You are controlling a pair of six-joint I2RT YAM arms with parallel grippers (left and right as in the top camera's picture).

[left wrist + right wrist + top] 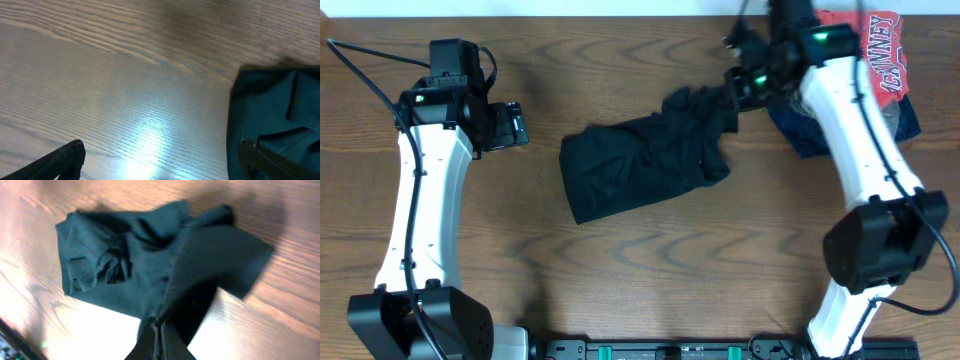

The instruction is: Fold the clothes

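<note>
The black garment (635, 160) lies bunched in the middle of the table. My right gripper (733, 92) is shut on its upper right corner and holds that part lifted off the table; in the right wrist view the cloth (150, 265) hangs from the closed fingers (160, 335). My left gripper (517, 125) is open and empty, left of the garment with a gap between them. The left wrist view shows the garment's edge (275, 115) at the right, behind the right finger. No logo or neck tag shows.
A red shirt with white lettering (882, 50) and a navy garment (810, 130) lie at the back right, under my right arm. The wooden table (650, 270) stretches in front of the garment.
</note>
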